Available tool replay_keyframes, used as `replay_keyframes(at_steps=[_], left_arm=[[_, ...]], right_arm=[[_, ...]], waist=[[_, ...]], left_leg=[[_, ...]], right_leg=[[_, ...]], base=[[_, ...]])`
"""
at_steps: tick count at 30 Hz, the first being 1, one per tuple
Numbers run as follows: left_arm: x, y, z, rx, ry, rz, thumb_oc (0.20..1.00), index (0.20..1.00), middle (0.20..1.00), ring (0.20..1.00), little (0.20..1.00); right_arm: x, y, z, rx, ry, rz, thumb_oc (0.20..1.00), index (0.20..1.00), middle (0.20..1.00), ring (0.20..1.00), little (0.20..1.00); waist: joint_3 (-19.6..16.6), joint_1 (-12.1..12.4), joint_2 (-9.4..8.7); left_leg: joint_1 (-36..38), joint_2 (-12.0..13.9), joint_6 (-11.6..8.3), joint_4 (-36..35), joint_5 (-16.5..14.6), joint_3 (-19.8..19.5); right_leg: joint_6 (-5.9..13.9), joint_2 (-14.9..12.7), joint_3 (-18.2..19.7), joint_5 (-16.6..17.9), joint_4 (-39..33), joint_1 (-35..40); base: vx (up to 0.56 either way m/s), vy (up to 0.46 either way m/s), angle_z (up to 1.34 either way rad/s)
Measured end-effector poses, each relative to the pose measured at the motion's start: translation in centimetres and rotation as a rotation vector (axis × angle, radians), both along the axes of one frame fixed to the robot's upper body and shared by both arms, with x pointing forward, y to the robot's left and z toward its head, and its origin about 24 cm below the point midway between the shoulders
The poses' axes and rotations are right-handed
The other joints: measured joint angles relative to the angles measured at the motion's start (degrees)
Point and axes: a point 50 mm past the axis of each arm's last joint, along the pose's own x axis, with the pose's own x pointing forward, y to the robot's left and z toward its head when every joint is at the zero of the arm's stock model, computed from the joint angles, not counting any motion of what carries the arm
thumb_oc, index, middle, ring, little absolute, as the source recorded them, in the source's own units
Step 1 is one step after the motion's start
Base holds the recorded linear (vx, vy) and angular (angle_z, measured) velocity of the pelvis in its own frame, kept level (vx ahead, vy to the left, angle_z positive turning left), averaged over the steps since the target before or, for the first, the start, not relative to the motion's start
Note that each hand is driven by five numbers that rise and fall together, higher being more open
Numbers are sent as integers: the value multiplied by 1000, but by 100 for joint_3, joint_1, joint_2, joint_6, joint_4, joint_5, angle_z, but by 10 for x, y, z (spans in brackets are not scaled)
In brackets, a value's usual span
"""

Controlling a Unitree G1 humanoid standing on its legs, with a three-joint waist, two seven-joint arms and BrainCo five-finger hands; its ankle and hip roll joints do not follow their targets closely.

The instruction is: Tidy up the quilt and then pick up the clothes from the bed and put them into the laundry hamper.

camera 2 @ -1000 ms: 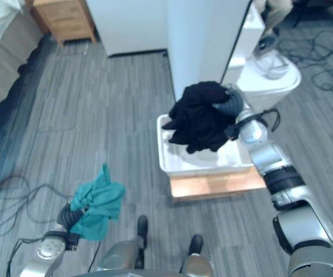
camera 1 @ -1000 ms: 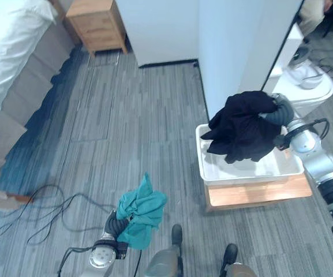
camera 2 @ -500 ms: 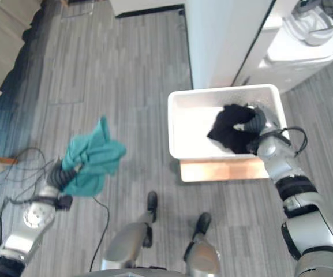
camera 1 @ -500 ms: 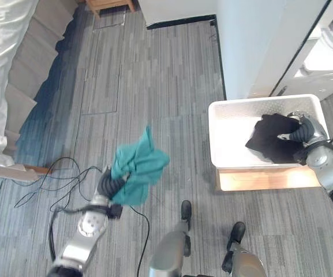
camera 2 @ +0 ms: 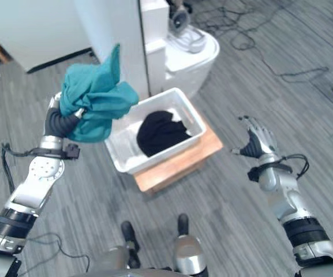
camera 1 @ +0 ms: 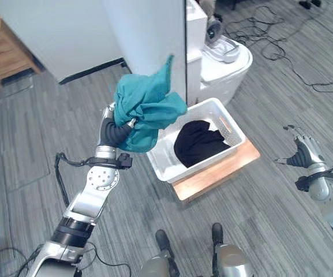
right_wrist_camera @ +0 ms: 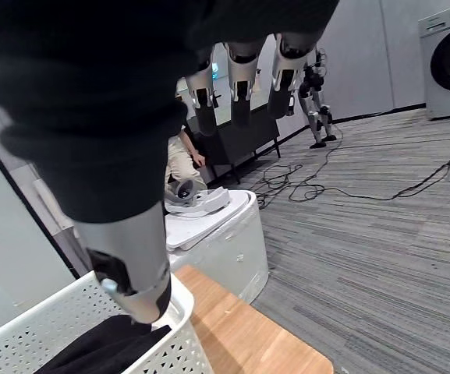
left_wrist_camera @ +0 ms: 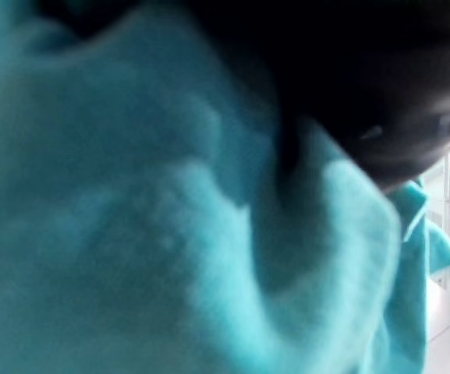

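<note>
Above the hamper's [camera 1: 234, 137] left edge, a teal garment [camera 1: 146, 109] hangs bunched in the clenched left hand [camera 1: 113, 131]. Black clothes [camera 1: 198, 142] lie inside the hamper, atop a wooden board [camera 1: 218, 171]. Right hand [camera 2: 254, 143] hovers right, fingers spread, empty.

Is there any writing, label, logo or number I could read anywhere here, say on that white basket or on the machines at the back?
None can be read.
White laundry hamper: perforated walls, no lettering.
Teal garment, clutched in the left hand: plain.
Black garment in the hamper: plain.
White appliance behind the hamper: any marking is too small to read.
Right hand, open: no marking visible.
</note>
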Motion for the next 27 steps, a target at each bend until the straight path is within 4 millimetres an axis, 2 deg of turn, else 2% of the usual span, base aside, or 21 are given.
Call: replay_keyframes(at_steps=[3, 4, 5, 6, 7, 8, 9, 10, 11, 12, 14, 16, 21, 24, 27], left_arm=[[-2, -3, -8, 0, 26, -10, 200, 200, 200, 200, 200], [-1, -6, -14, -116, 28, 28, 200, 200, 200, 200, 200], [9, 2, -25, -295, 39, 148, 200, 200, 200, 200, 200], [55, 33, -70, -102, 353, 332, 200, 200, 200, 200, 200], [58, 50, -74, -47, 444, 398, 200, 200, 200, 200, 200], [68, 54, -54, -53, 393, 413, 200, 200, 200, 200, 200], [73, 52, -46, -53, 373, 406, 316, 316, 316, 316, 316], [76, 58, -39, -46, 363, 425, 1000, 1000, 1000, 1000, 1000], [76, 58, -39, -46, 363, 425, 1000, 1000, 1000, 1000, 1000], [76, 52, -50, -57, 408, 422, 1000, 1000, 1000, 1000, 1000], [78, 45, -50, -66, 412, 403, 1000, 1000, 1000, 1000, 1000], [83, 45, -41, -81, 391, 406, 1000, 1000, 1000, 1000, 1000], [85, 53, -27, -182, 354, 421, 1000, 1000, 1000, 1000, 1000], [84, 53, -29, -257, 358, 412, 1000, 1000, 1000, 1000, 1000], [79, 51, -25, -407, 300, 373, 1000, 1000, 1000, 1000, 1000]], right_arm=[[0, 1, 0, -1, 0, 8, 1000, 1000, 1000, 1000, 1000], [-6, 8, 5, 39, -19, 34, 1000, 1000, 1000, 1000, 1000], [-15, 29, 15, 97, -98, 125, 1000, 1000, 1000, 1000, 1000], [-10, 49, -15, 216, -33, 147, 1000, 1000, 1000, 1000, 1000], [-15, 57, -31, 226, 30, 162, 1000, 1000, 1000, 1000, 1000], [-37, 42, -50, 211, 103, 106, 1000, 1000, 1000, 1000, 1000], [-47, 31, -66, 204, 171, 47, 1000, 1000, 1000, 1000, 1000], [-55, 26, -87, 203, 260, -2, 1000, 1000, 1000, 1000, 1000], [-55, 26, -87, 203, 260, -2, 1000, 1000, 1000, 1000, 1000], [-68, 22, -102, 190, 332, -25, 1000, 1000, 1000, 1000, 1000], [-67, 24, -101, 185, 330, -7, 1000, 1000, 1000, 1000, 1000], [-59, 25, -95, 185, 295, 8, 1000, 1000, 1000, 1000, 1000], [-44, 33, -85, 188, 240, 43, 1000, 1000, 1000, 1000, 1000], [-44, 30, -89, 192, 251, 26, 1000, 1000, 1000, 1000, 1000], [-46, 27, -95, 209, 272, 1, 1000, 1000, 1000, 1000, 1000]], waist=[[-121, 95, 172], [-119, -310, 261], [-157, -552, 394], [-866, -642, 131], [-1081, -725, -32], [-1069, -1149, -153], [-1058, -1241, -192], [-921, -1304, -366], [-921, -1304, -366], [-705, -1310, -306], [-331, -1289, -141], [-33, -1254, 45], [132, -1110, 109], [194, -1090, 104], [252, -959, 57]], left_leg=[[-1, 24, 25, 0, 26, -18], [-74, 156, -204, 77, -95, 68], [-245, 141, -264, 34, -74, 337], [-454, 136, -239, -47, -295, 1323], [-726, 128, -230, -43, -303, 1727], [-1164, 164, -217, 90, -302, 1661], [-1353, 144, -189, 70, -230, 1616], [-1375, 95, -58, -4, -3, 1721], [-1375, 95, -58, -4, -3, 1721], [-1319, 140, -73, -42, -20, 1601], [-1151, 208, -157, -43, -82, 1371], [-1164, 230, -200, -44, -121, 1363], [-1390, 260, -191, -44, -58, 1324], [-1387, 292, -196, -44, -5, 1221], [-1174, 295, -197, -44, -10, 1159]], right_leg=[[-1, 22, -45, 0, -1, 2], [312, 47, 452, -143, 472, -545], [937, 59, 1002, -12, 1045, -1127], [882, 60, 1287, -33, 1570, -2301], [726, 100, 1255, -115, 1483, -2688], [504, 163, 1195, -165, 1171, -2751], [354, 169, 1089, 94, 784, -2831], [85, 185, 1019, 656, 431, -2874], [85, 185, 1019, 656, 431, -2874], [-150, 235, 1104, 835, 69, -2687], [-167, 300, 1086, 847, -3, -2509], [-154, 320, 1076, 827, -6, -2526], [-172, 356, 1058, 805, -6, -2749], [-202, 368, 937, 827, -5, -2680], [-236, 365, 869, 801, -7, -2421]], base=[[-17, 26, 0], [-29, 40, -7], [-9, -4, -129], [1, -6, -213], [5, -34, -212], [5, -31, -97], [-5, -50, -43], [-11, -25, -43], [-14, -37, -58], [-14, -15, -22], [-7, -7, -11], [0, 0, 0], [9, -37, 3], [23, -39, 15], [55, -34, 12]])
